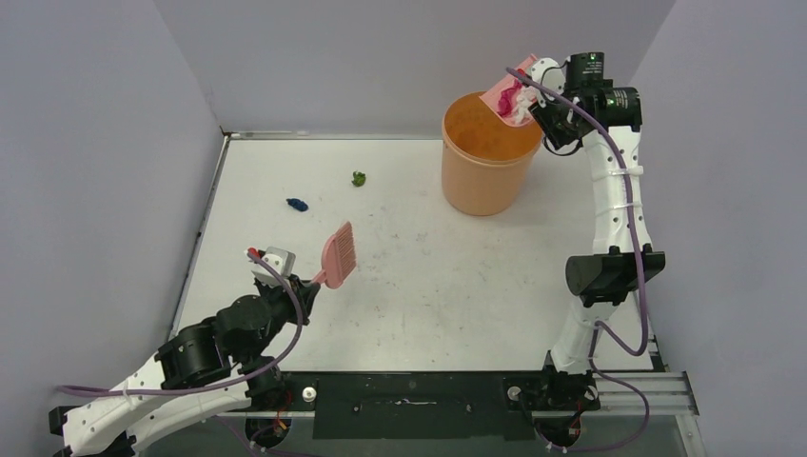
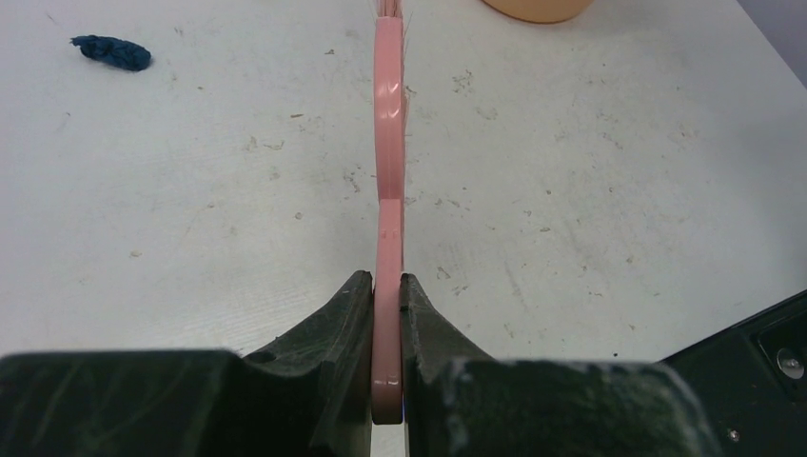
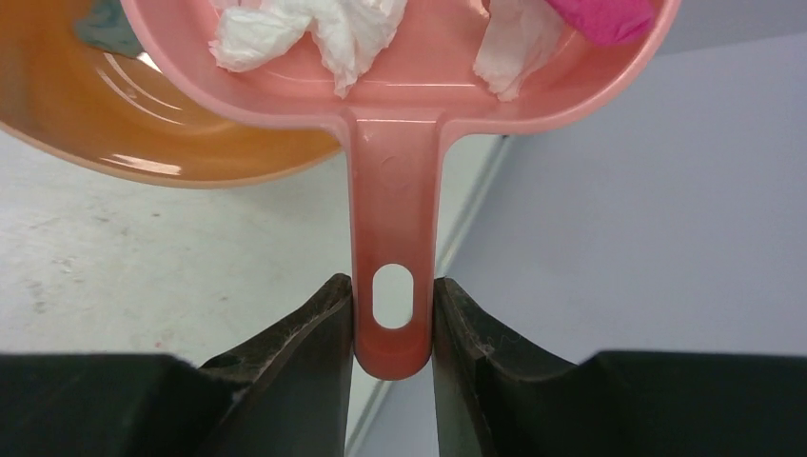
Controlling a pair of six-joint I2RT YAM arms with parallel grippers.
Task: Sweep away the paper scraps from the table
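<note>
My left gripper (image 1: 314, 281) is shut on the handle of the pink brush (image 1: 338, 253), held over the table (image 1: 428, 286); the wrist view shows the brush (image 2: 388, 190) edge-on between the fingers. A dark blue scrap (image 1: 298, 204) and a green scrap (image 1: 359, 178) lie on the table; the blue one also shows in the left wrist view (image 2: 112, 52). My right gripper (image 1: 544, 107) is shut on the pink dustpan (image 1: 512, 95), tilted over the orange bucket (image 1: 485, 157). White scraps (image 3: 305, 33) and a magenta scrap (image 3: 604, 17) lie in the dustpan (image 3: 395, 238).
The bucket's rim (image 3: 143, 162) is right under the dustpan; a dark scrap (image 3: 105, 29) lies inside the bucket. Grey walls close in the table on left, back and right. The arm bases stand at the near edge.
</note>
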